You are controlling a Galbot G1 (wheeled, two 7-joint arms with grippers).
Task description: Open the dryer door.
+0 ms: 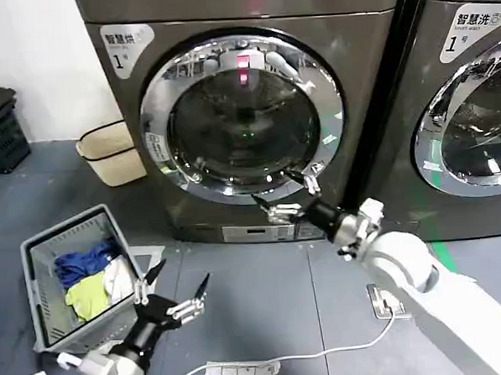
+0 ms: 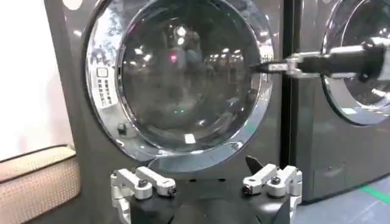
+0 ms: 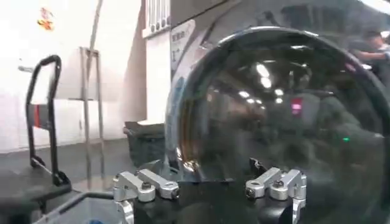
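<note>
Since the dryer door (image 1: 243, 116) is shut, the right gripper (image 1: 294, 193), fingers spread, reaches toward its left rim for purchase; left gripper (image 1: 174, 294) idles released, low beside the laundry basket (image 1: 44, 249).

The top of the dryer (image 1: 246, 112) is cut off by the head view's upper edge, and the second machine (image 1: 473, 100) on the right is cut by the right edge. What lies inside the drum cannot be told behind the dark, reflective glass of the door (image 1: 243, 121). In the basket (image 1: 44, 249) at near left, the clothes (image 1: 91, 280) are partly hidden by its walls.
</note>
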